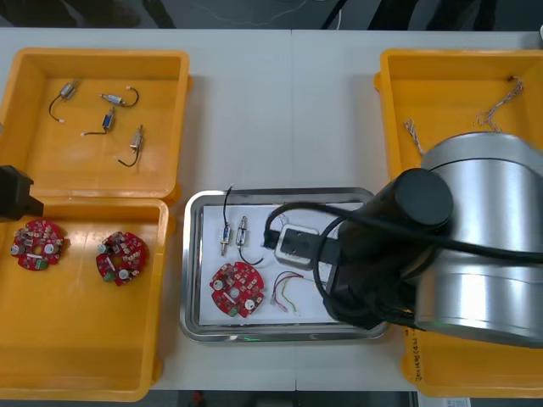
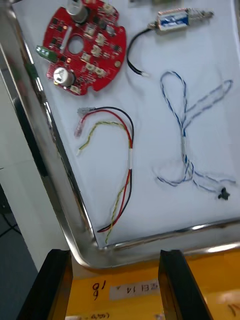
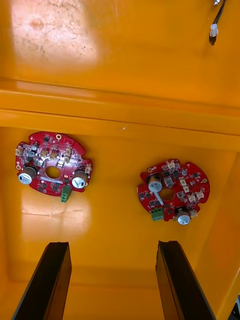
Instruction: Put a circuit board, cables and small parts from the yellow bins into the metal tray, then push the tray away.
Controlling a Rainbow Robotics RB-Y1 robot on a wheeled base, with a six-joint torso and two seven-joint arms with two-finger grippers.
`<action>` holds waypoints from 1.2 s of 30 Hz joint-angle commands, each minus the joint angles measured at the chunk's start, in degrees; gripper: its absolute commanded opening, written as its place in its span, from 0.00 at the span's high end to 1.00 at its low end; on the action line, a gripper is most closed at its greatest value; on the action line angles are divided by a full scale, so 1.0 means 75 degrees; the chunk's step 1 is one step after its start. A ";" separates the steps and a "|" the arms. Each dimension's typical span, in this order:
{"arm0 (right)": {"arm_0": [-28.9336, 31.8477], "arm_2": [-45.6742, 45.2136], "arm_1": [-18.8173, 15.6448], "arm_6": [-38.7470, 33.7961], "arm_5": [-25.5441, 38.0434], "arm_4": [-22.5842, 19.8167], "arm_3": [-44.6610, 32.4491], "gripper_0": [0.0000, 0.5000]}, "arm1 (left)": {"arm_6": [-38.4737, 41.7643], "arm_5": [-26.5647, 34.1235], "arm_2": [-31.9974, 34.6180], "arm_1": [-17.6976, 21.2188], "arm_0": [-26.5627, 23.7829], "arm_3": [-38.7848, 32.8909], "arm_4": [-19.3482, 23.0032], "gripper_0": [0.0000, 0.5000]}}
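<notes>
Metal tray (image 2: 165, 237), white inside, lies just beyond the right gripper (image 2: 115, 254). Its shiny near rim runs across ahead of the fingertips.

Right jaws released: the two black fingers stand apart with nothing between them, over the edge of the near right bin (image 2: 145, 305), which carries a small label.

In the tray, nearest the jaws: red and yellow cable (image 2: 129, 165), its bundled end close to the near rim, ahead of the gap between the fingers. Just beside it, not touching, is the blue and white twisted cable (image 2: 186, 132), looped, ahead of one finger. Farther out past the red and yellow cable is a circuit board (image 2: 85, 47), lying flat near the tray's side wall. Level with the board, past the twisted cable, lies a small metal part (image 2: 175, 20) with a short black lead, apart from the board.

In the front view a second small part (image 1: 223, 238) lies beside the first. The right arm covers the tray's right end.

Left gripper (image 3: 114, 245): jaws released, fingers apart, nothing held, above the near left bin (image 3: 120, 125). Two spare boards (image 3: 52, 165) lie flat on its floor beyond the fingertips, one ahead of each finger, well apart.

Past that bin's far wall is the far left bin (image 1: 93, 161), holding four loose parts (image 1: 109, 119) with black leads. The far right bin (image 1: 450, 93) holds thin twisted cables (image 1: 496, 108).
</notes>
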 commanded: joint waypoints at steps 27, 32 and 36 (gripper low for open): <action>-0.0255 0.2590 0.1413 0.1698 -0.1257 0.1412 0.1668 0.00 | -0.0657 0.0047 0.0281 0.0375 0.0154 -0.0266 -0.0062 0.00; -0.0255 0.2965 0.1553 0.1592 -0.1304 0.1905 0.1856 0.00 | -0.0657 0.0047 0.0281 0.0375 0.0154 -0.0266 -0.0062 0.00; -0.0196 0.3082 0.1553 0.1487 -0.1515 0.1975 0.1961 0.00 | -0.0657 0.0047 0.0281 0.0375 0.0154 -0.0266 -0.0062 0.00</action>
